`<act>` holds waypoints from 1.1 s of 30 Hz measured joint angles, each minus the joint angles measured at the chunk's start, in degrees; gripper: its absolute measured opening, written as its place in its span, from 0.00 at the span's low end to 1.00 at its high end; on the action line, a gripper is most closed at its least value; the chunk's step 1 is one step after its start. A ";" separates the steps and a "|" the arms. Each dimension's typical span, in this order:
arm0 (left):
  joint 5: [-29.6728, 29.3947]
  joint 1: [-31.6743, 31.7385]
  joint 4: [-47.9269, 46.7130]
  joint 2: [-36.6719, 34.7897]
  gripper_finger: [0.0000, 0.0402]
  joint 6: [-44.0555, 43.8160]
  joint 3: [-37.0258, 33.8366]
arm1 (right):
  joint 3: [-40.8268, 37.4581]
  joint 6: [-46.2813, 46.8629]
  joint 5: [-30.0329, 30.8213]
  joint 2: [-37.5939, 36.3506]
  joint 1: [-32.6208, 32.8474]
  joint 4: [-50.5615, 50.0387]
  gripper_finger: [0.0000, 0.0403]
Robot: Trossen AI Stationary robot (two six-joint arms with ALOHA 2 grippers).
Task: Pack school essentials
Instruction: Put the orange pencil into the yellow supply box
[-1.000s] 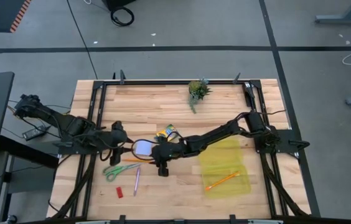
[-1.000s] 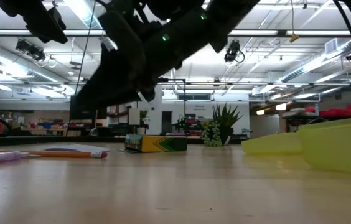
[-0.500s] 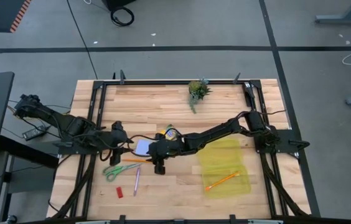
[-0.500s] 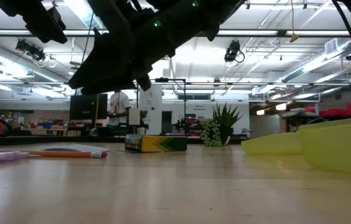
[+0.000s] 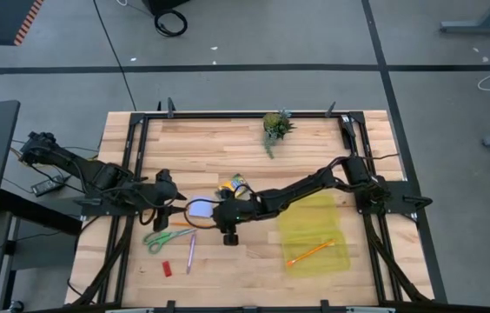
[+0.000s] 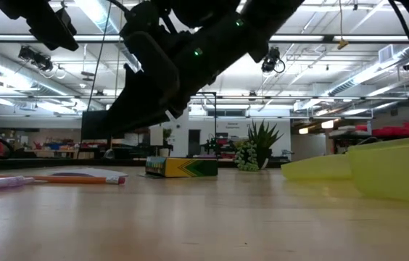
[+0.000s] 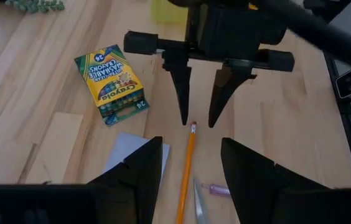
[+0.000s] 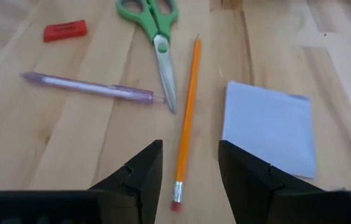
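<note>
My right gripper (image 5: 228, 228) (image 8: 189, 146) is open and hovers over the eraser end (image 8: 177, 202) of an orange pencil (image 8: 188, 112) lying flat on the table. In the left wrist view its fingers (image 7: 198, 122) point down on either side of that end without touching. My left gripper (image 5: 172, 202) (image 7: 191, 142) is open, near the pencil's other end. Around them lie the light-blue note pad (image 5: 198, 209), crayon box (image 5: 235, 184), green-handled scissors (image 5: 162, 237), pinkish pen (image 5: 190, 252) and red eraser (image 5: 166, 268).
A translucent yellow case (image 5: 314, 233) lies open on the table's right side with a second orange pencil (image 5: 308, 252) inside. A small potted plant (image 5: 275, 126) stands near the far edge. A black frame (image 5: 228, 114) rims the table.
My right gripper has risen and swung a little toward the table's left, then come back down to about where it was, over the pencil's eraser end. The things on the table have stayed put.
</note>
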 joint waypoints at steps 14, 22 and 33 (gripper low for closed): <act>0.02 0.00 -0.33 0.02 0.43 -2.39 -0.02 | -6.60 -1.53 -0.47 3.65 0.01 18.06 0.40; 0.39 0.00 -1.23 0.00 0.43 -2.77 -0.03 | -3.21 -1.55 -0.95 8.97 0.05 23.03 0.40; 0.42 0.00 -1.66 0.01 0.43 -2.79 -0.04 | 1.52 -0.90 -0.90 14.26 0.05 23.78 0.40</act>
